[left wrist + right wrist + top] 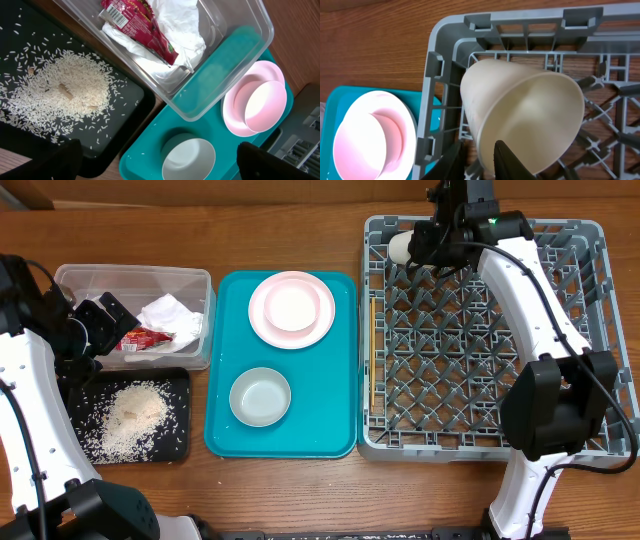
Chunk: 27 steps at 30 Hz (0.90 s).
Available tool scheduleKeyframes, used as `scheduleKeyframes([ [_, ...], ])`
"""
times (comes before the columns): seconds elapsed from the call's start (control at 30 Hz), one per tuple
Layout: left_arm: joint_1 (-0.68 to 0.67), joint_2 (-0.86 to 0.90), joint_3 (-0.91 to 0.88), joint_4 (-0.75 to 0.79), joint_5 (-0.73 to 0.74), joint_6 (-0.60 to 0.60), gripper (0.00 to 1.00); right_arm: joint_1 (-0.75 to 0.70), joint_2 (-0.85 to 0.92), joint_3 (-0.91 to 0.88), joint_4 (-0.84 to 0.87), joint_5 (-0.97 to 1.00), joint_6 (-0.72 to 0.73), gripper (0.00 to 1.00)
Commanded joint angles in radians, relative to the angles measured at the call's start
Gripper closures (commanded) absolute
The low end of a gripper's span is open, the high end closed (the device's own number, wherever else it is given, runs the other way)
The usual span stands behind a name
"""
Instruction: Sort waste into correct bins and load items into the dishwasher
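The small white cup [520, 115] lies tipped on its side in the far left corner of the grey dish rack [450, 360], its mouth turned toward the rack's middle and its base toward the corner walls. The right gripper [476, 162] is closing on its rim: the jaws are drawn narrow, one finger inside the mouth and one outside, with the cup's wall between them. The right arm reaches from its base at the rack's near edge across the pegs, its white link slanting toward that far corner and the wrist bent down over the cup. Thin wooden chopsticks [372, 350] lie along the rack's wall nearest the teal tray [340, 420], which sits just beside the rack on the tabletop [300, 220]. On the tray a pink bowl [292, 305] rests on the pale pink plate [262, 320] at the far end, and a grey-green bowl [260, 396] stands upright at the near end. Left of the tray, the clear tub [70, 280] holds a crumpled white napkin [172, 315] with a red wrapper [145, 340] on it. In front of the tub, the black tray [175, 380] carries a heap of rice [130, 415] with grains scattered round it. The left gripper [95, 325] hangs over the tub's left end, jaws spread wide and empty, and its arm rises along the tabletop's left side.
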Motion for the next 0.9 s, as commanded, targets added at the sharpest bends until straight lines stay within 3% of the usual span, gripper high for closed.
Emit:
scheduleKeyframes([
  [0.0,0.003,-0.008,0.02,0.004,-0.004,-0.011,0.0,-0.001,0.002,-0.037,0.029,-0.005,-0.004,0.78],
  [0.4,0.003,-0.008,0.02,0.004,-0.004,-0.011,0.0,-0.002,0.002,-0.045,0.038,-0.005,-0.005,0.84],
  [0.5,0.003,-0.008,0.02,0.004,-0.003,-0.011,0.0,-0.002,-0.001,-0.04,0.038,-0.006,-0.004,0.96],
  [0.87,0.003,-0.008,0.02,0.004,-0.004,-0.011,0.0,-0.002,-0.114,-0.005,0.018,-0.225,-0.005,0.96],
])
